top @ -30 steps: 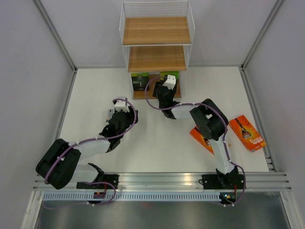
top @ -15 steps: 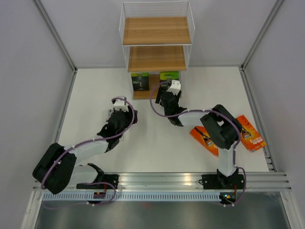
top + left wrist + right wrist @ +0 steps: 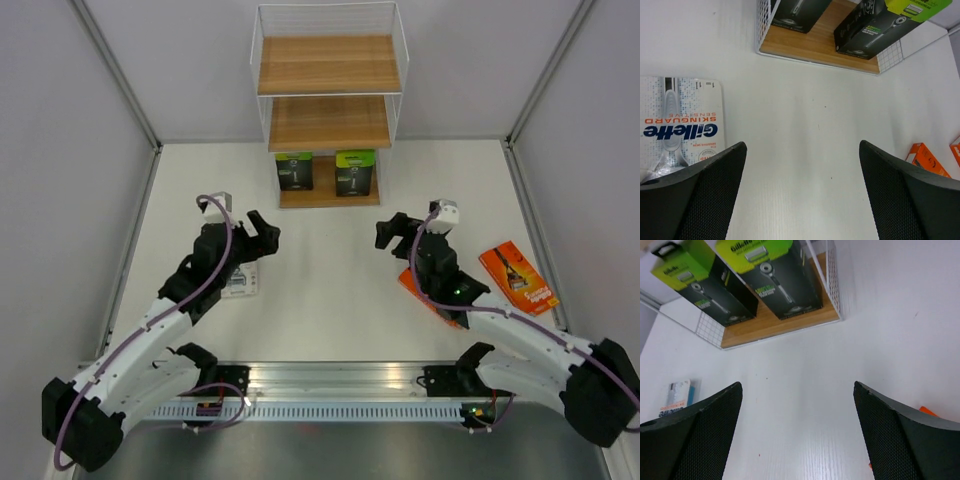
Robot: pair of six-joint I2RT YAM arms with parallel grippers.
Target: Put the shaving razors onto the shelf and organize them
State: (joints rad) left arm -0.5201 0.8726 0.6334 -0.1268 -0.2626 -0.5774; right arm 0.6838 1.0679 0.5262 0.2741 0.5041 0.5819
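Two black packs with lime-green ends [image 3: 294, 170] [image 3: 355, 172] stand side by side on the bottom board of the shelf [image 3: 329, 197]. They also show in the right wrist view [image 3: 705, 287] [image 3: 775, 277] and in the left wrist view [image 3: 880, 25]. The clear-and-blue blister pack [image 3: 240, 282] [image 3: 680, 127] lies flat beside my left gripper [image 3: 258, 232] [image 3: 802, 145], which is open and empty. My right gripper [image 3: 393, 232] [image 3: 797, 385] is open and empty over bare table. One orange pack [image 3: 517, 277] lies at the right. Another orange pack [image 3: 425, 290] lies partly under my right arm.
The shelf's upper two boards [image 3: 329, 65] carry nothing. Grey walls close in the table on the left, right and back. A metal rail [image 3: 340, 385] runs along the near edge by the arm bases.
My right gripper has drawn back from the shelf toward the right, leaving the second black pack on the bottom board. My left arm has swung back and left, uncovering the blister pack.
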